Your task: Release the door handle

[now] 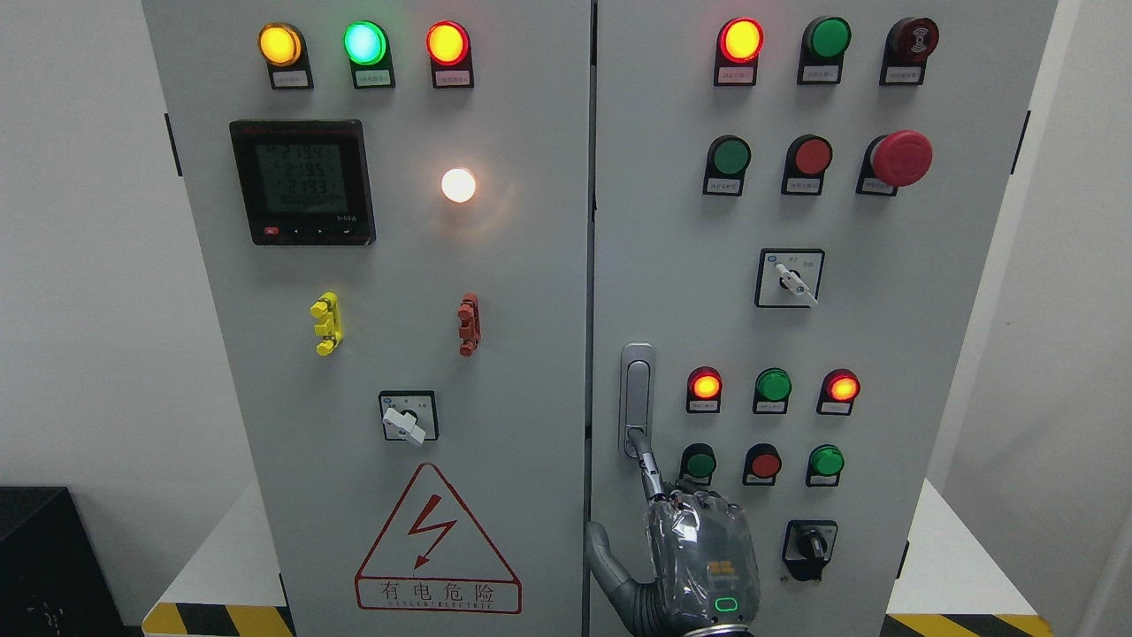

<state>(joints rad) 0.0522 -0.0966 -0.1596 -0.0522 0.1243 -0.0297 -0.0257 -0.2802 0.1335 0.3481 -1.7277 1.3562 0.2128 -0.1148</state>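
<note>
The grey door handle (637, 394) stands upright in its recess at the left edge of the cabinet's right door (884, 336). My right hand (694, 540) comes up from the bottom edge, just below the handle. Its index finger (648, 464) is stretched out and its tip touches the handle's lower end. The other fingers are curled and the thumb (610, 562) sticks out to the left over the door seam. The hand grasps nothing. My left arm is out of view.
The right door carries lit and unlit push buttons (774, 387), a red emergency stop (900, 157) and two rotary switches (809, 547) close to the hand. The left door (398, 354) has a meter, lamps, a switch and a warning triangle. Striped floor tape runs below.
</note>
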